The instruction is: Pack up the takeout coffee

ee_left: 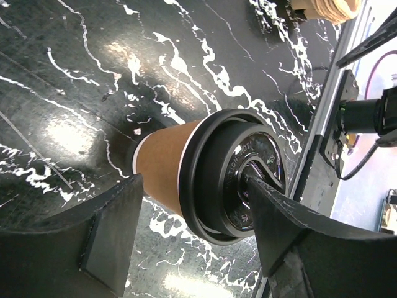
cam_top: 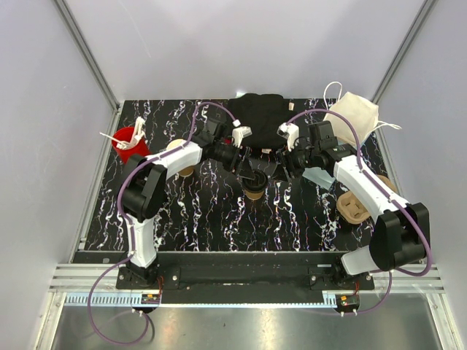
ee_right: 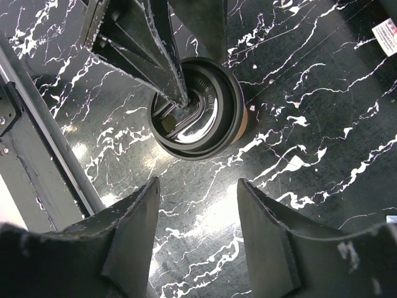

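Closest to the left wrist camera, the two dark fingers point(ee_left: 105, 248) of the left gripper point(ee_left: 191, 181) stand apart with the takeout coffee point(ee_left: 162, 166) between them; one fingertip rests on the middle of its black lid point(ee_left: 214, 180), the other sits just beside the tan wall low down, and whether that one touches cannot be told; the jaws are parted around the cup, not clamped on it; the cup stands upright on the bench point(ee_left: 68, 93) with the lid seated on its rim; from the top camera it is near the middle of the black, white-veined surface, between the two wrists; from the right wrist the lid is seen from above, with one left finger coming down onto its centre; the right gripper point(ee_right: 198, 185) hangs with its jaws moderately wide, only bare bench between them, and the cup lies beyond its fingertips, apart from them; behind the cup, at the far edge, lies a black bag point(cam_top: 257, 109); a white bag point(cam_top: 354, 113) with string handles sits at the far right; a red cup point(cam_top: 125, 138) holding white straws point(cam_top: 135, 131) stands at the far left; a tan cup point(cam_top: 177, 148) shows partly behind the left arm; a cardboard carrier point(cam_top: 354, 205) lies on the right, just beside the right arm
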Available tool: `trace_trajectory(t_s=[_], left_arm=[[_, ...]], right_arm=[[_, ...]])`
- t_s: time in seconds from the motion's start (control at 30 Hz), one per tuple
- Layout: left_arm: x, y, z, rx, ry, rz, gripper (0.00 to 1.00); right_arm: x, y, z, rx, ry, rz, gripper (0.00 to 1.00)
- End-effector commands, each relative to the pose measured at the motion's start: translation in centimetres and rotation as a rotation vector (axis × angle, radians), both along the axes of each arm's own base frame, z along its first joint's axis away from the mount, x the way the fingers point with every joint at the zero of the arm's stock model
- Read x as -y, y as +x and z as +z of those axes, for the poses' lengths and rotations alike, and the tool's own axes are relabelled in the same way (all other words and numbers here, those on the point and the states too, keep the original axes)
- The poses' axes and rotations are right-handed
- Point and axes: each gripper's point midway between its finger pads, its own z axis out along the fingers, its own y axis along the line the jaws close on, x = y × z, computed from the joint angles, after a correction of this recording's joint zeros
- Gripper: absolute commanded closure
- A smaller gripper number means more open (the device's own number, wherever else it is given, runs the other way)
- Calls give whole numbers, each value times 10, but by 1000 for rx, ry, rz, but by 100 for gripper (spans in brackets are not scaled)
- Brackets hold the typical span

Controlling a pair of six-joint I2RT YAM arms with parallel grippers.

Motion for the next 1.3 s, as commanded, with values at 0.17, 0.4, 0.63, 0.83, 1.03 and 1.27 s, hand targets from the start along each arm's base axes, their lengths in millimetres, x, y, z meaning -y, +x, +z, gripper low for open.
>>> trace_trajectory(t_s=[0.17, 0.4, 0.63, 0.83, 1.03, 1.27], left_arm=[[-14, -19, -43, -36, 78, -34, 33], [-16, -24, -46, -32, 76, -54, 35], [-18, -29, -45, -23, 73, -82, 34], [-19, -33, -46, -28, 71, -97, 35], [-18, -30, -46, -32, 75, -88, 34], [-14, -21, -44, -42, 84, -63, 34]], right_arm=[[-18, 32, 9, -4, 67, 13, 50], [-26, 48, -15, -85, 85, -1, 57], [-31, 47, -29, -144, 127, 2, 66], [-30, 44, -34, -172, 146, 5, 69], [-30, 43, -44, -194, 140, 7, 68], [-30, 38, -46, -207, 148, 26, 63]])
